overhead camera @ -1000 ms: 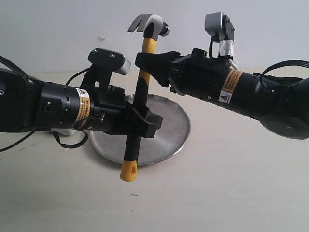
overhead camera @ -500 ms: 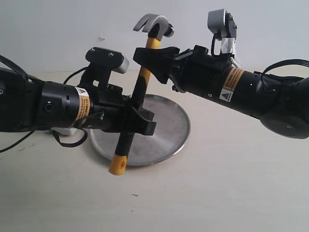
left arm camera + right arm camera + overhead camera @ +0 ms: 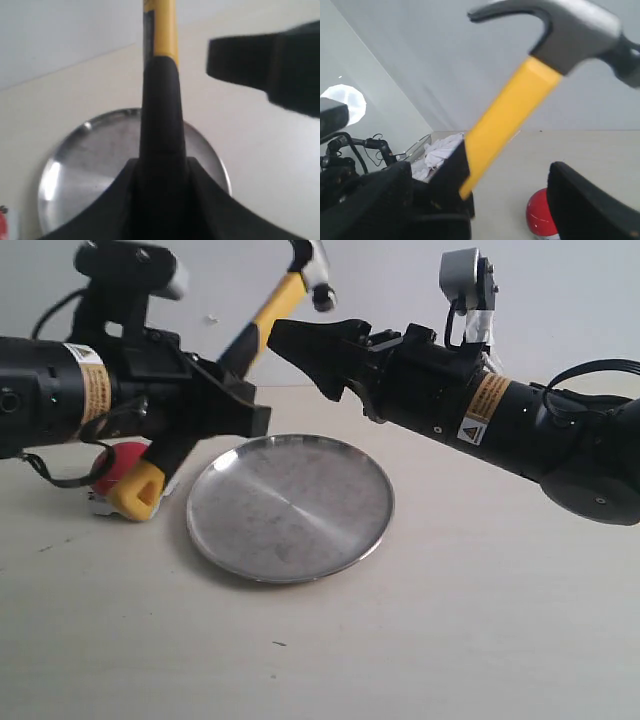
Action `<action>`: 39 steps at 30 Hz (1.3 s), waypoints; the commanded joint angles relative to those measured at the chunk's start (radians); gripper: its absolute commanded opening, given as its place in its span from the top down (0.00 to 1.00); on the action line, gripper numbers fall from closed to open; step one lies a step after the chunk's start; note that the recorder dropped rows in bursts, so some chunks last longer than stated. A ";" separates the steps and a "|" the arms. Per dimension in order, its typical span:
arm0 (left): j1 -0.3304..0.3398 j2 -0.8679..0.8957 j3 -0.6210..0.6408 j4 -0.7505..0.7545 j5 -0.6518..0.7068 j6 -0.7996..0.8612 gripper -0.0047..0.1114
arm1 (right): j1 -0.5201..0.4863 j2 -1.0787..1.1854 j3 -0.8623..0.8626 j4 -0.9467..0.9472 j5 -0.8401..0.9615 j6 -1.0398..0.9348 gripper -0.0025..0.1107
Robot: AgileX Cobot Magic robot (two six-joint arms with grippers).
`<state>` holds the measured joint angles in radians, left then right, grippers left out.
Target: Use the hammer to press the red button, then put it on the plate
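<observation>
The exterior view stands off the table [image 3: 480, 640], a little above it, facing the pale wall [image 3: 570, 300]. The left wrist view looks along the left gripper [image 3: 160, 167], hard against the hammer [image 3: 160, 100], down onto the plate [image 3: 85, 165], which the exterior view shares. The right wrist view looks out low past the right gripper [image 3: 477, 185] at the hammer's head and the red button [image 3: 542, 212], both shared too.

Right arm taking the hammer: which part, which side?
Take the hammer by its yellow neck under the head, from the side of the right gripper. That stretch is bare and leans that way; the left gripper covers the black grip.
</observation>
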<state>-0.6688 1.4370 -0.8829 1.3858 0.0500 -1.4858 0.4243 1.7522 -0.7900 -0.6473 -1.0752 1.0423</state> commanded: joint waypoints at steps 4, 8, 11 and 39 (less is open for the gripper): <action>0.001 -0.159 0.013 0.012 0.220 -0.009 0.96 | 0.000 -0.008 -0.005 -0.032 -0.019 0.035 0.34; 0.001 -0.237 0.069 0.027 0.272 -0.009 0.96 | 0.000 -0.008 -0.005 -0.032 -0.016 0.035 0.35; 0.001 -0.297 0.129 0.027 0.322 -0.014 0.96 | 0.000 -0.008 -0.005 -0.032 -0.016 0.010 0.35; 0.001 -0.295 0.554 0.359 0.534 -0.637 0.96 | 0.000 -0.006 -0.005 -0.012 0.169 -0.102 0.42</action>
<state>-0.6664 1.1154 -0.3185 1.6932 0.5119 -2.1030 0.4243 1.7516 -0.7900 -0.6688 -0.9047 0.9546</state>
